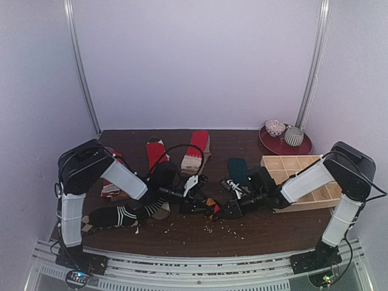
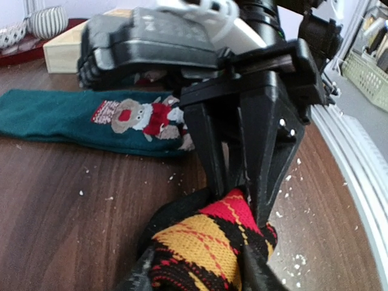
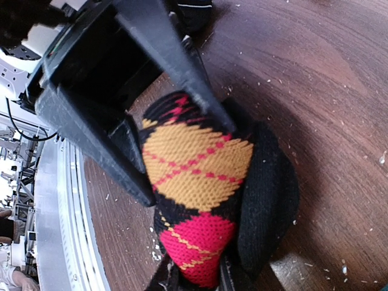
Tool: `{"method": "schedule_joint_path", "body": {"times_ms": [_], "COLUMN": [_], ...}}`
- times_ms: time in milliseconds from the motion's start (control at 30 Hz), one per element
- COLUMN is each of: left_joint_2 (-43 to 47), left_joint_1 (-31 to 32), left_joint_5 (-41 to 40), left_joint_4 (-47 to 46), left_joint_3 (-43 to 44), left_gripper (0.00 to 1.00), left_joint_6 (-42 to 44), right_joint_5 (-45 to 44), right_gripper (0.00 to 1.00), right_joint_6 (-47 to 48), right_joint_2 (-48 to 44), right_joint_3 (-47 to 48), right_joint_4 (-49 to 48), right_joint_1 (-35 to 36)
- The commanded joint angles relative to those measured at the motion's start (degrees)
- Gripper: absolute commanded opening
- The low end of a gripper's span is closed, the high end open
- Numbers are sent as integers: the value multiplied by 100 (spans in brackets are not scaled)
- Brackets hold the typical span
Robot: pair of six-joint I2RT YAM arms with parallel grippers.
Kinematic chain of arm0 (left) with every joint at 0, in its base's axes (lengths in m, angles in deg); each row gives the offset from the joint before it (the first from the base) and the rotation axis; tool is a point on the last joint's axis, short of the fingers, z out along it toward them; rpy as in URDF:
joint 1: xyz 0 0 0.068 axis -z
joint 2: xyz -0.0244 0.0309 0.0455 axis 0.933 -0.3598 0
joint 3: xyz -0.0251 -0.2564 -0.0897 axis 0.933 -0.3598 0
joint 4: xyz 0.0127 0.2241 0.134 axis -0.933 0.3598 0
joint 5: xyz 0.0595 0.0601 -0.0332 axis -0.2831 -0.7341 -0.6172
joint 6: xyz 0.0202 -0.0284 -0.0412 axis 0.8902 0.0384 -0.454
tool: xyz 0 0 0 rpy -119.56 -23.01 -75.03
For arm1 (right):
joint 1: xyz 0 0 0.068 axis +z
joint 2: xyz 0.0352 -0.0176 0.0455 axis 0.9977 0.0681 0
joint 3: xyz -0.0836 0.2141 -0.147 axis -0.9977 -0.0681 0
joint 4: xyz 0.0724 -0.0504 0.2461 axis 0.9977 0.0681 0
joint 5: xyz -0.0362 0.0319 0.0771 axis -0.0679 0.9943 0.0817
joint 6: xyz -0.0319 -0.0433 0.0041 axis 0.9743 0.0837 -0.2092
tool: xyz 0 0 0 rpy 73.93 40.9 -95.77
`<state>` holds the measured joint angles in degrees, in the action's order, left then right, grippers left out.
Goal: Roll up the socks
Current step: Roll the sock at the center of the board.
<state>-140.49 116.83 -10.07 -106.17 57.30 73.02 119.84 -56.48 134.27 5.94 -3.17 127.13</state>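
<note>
A rolled-up black sock with orange and red argyle diamonds lies on the dark table between both grippers, near the middle front. My left gripper has its fingers pressed on both sides of the orange part. My right gripper comes from the other side and is shut on the red tip. In the left wrist view, a dark teal sock with a reindeer figure lies flat behind them.
Red-and-beige socks lie at the back. A black-and-white striped sock sits under the left arm. A wooden compartment tray stands on the right, with a red plate holding two bowls behind it. Crumbs dot the front of the table.
</note>
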Motion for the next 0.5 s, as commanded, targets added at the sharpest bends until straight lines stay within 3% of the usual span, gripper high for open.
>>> {"method": "schedule_joint_path", "body": {"times_ms": [0,67,100,233,467], "left_joint_2": [-263,-323,-359,-473,-524], "left_joint_1": [22,17,21,16,17], "left_joint_5": [267,245,188,-434,-1263], "left_joint_4": [60,178,273,729,1151], "left_joint_3": [209,262,281,286,-169], "left_gripper": [21,2,0,0,0], "left_joint_6": [-138,-188,-211,-463,-924], "right_joint_5": [-480,-503,-516,-652,-1093], "right_gripper": [18,18,18,19,33], "right_joint_6": [91,105,107,145,364], "right_joint_2": [499,509,517,429,-126], "right_joint_3": [-314,-296,-278,-133,355], "right_joint_4": [1729,1750,1750,1869,2407], "right_joint_1": [23,20,19,18,18]}}
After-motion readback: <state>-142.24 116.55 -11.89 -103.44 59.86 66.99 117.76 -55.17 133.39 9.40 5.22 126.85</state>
